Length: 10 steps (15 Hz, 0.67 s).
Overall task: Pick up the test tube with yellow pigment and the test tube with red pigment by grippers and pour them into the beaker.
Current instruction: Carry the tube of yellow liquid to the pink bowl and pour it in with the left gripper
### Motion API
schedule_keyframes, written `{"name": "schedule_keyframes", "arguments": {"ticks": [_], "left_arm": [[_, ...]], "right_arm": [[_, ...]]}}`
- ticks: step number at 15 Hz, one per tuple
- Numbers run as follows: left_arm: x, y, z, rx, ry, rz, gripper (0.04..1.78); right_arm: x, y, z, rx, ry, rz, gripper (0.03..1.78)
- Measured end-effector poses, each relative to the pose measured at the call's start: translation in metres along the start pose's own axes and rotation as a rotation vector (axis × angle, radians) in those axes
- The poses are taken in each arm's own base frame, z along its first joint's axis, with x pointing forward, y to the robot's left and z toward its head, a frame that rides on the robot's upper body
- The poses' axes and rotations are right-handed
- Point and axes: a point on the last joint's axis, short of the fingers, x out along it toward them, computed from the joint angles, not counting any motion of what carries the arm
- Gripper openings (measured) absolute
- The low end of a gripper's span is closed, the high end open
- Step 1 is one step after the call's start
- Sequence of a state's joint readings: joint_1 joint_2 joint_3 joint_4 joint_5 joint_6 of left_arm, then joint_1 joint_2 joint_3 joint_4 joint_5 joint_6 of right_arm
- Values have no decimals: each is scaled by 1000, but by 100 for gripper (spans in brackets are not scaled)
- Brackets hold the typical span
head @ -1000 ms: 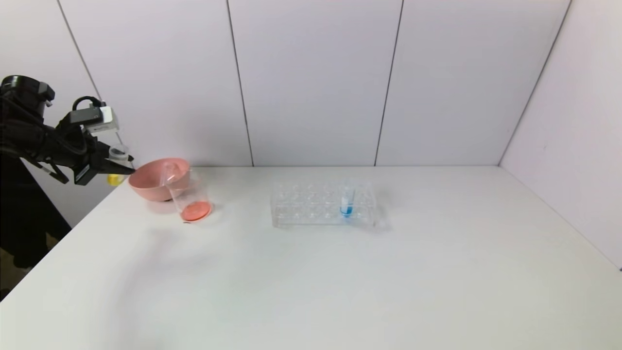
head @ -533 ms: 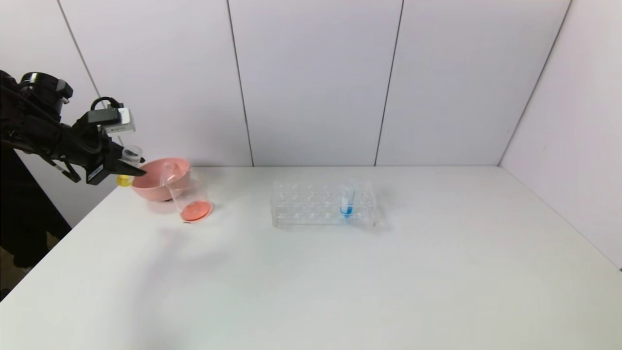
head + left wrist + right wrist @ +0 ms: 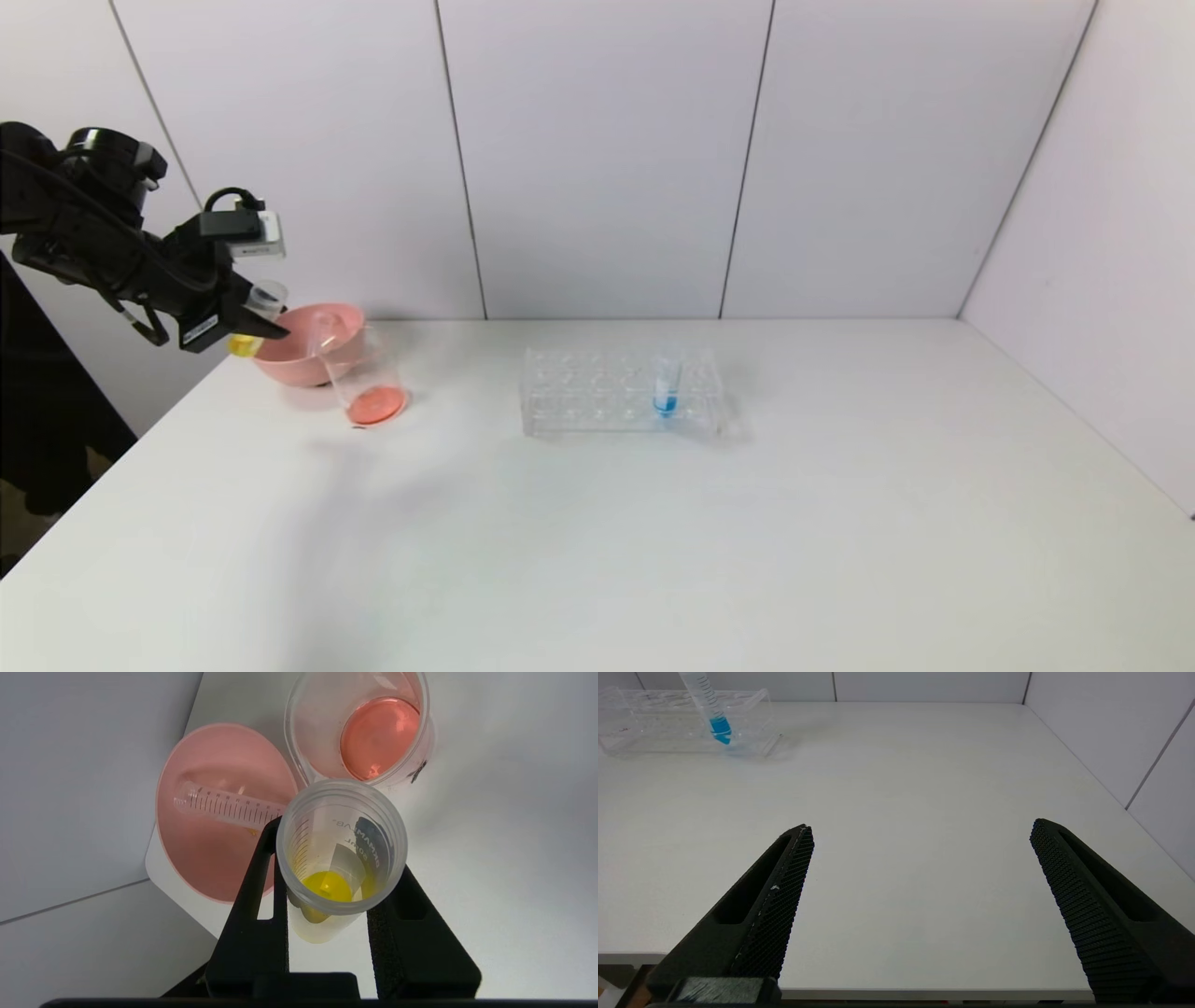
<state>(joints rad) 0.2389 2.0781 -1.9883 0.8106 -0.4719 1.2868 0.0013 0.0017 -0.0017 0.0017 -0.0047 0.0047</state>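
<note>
Up front, in the head view, the left gripper [image 3: 250, 329] hangs in the air at the table's [image 3: 597, 523] far left corner, clamped on the test tube with yellow pigment [image 3: 254, 319], which is roughly upright with its yellow liquid at the bottom. Just beside it sits the pink bowl [image 3: 301, 351], and the beaker [image 3: 366, 379] stands touching the bowl's near right side, a pool of red-orange liquid in its base. Near the middle of the table, the clear rack [image 3: 621, 394] holds 1 tube with blue liquid [image 3: 666, 385].

From the left wrist, the 2 black fingers [image 3: 254, 905] pinch the yellow tube, seen through its open mouth. An emptied graduated tube [image 3: 229, 807] lies on its side inside the bowl.

From the right wrist, the right gripper [image 3: 920, 833] waits above the table's near edge, its fingers spread wide apart with nothing between them.
</note>
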Motion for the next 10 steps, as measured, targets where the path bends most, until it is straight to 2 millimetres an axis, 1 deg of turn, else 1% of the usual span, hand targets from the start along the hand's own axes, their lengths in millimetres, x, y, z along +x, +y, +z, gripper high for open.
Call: {"name": "schedule_keyframes", "arguments": {"ticks": [4, 10], "left_arm": [[1, -3, 11, 26, 56, 16, 49], [3, -5, 16, 46, 149, 42, 49]], "right_arm": [[0, 0, 0, 0, 0, 0, 170], [0, 0, 0, 0, 0, 1, 170]]}}
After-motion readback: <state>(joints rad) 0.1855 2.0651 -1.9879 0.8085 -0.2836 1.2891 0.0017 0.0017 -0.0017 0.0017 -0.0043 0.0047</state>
